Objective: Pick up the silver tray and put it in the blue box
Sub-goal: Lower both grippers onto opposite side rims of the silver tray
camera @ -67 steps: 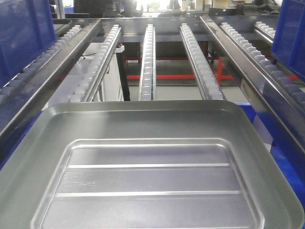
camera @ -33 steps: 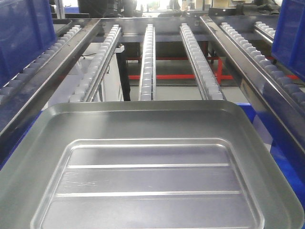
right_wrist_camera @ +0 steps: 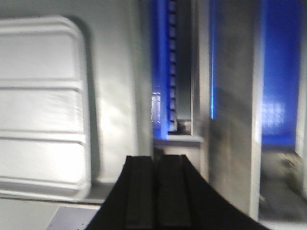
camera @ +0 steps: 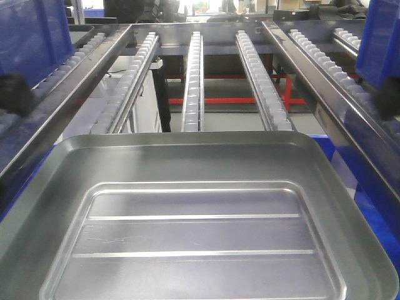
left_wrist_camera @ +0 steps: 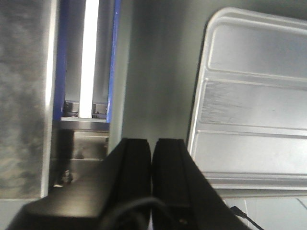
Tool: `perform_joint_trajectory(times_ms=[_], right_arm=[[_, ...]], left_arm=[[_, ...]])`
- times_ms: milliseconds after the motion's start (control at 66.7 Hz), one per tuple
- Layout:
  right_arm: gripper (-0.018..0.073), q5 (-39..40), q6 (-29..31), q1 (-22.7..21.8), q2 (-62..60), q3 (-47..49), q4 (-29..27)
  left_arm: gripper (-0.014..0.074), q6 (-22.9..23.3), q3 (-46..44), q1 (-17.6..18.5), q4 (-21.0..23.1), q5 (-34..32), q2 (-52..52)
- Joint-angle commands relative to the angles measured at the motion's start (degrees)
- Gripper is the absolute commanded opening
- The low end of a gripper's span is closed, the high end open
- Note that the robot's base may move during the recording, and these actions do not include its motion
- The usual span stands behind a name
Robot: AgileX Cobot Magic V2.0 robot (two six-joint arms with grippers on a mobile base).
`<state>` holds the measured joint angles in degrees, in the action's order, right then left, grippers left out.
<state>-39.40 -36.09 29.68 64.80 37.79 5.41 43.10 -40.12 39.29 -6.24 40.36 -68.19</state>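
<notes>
The left arm [camera: 12,94] and right arm [camera: 389,94] have swung in beside the tray [camera: 194,237]; left fingers [left_wrist_camera: 136,163] and right fingers [right_wrist_camera: 139,187] are pressed together, so spread them before clamping opposite rims

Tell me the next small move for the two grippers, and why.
Probably open both sets of jaws. The left gripper and right gripper each hang with jaws pressed shut, empty, by the side rims of the large rectangular silver-grey metal tray, so neither could take a rim as they stand.
</notes>
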Motion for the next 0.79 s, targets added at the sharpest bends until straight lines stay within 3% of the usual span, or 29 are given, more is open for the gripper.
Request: perform_joint_trajectory(times_ms=[0,225,779], right_arm=[[0.0061,4.21,-0.67,2.02,2.78,3.82,1.36],[0.0061,4.41,-1.65,5.82,12.00,8.42,1.51],[0.0061,3.57,-4.65,5.87,15.19,10.12,1.56]], left_arm=[[-0.0006,0.82,-3.17,1.06,-0.70,-2.37,-2.48],[-0.0006,0.82,-8.55,1.78,-0.67,-1.70,-9.11],[-0.0006,2.69,-8.64,1.78,-1.54,-3.50,-11.84]])
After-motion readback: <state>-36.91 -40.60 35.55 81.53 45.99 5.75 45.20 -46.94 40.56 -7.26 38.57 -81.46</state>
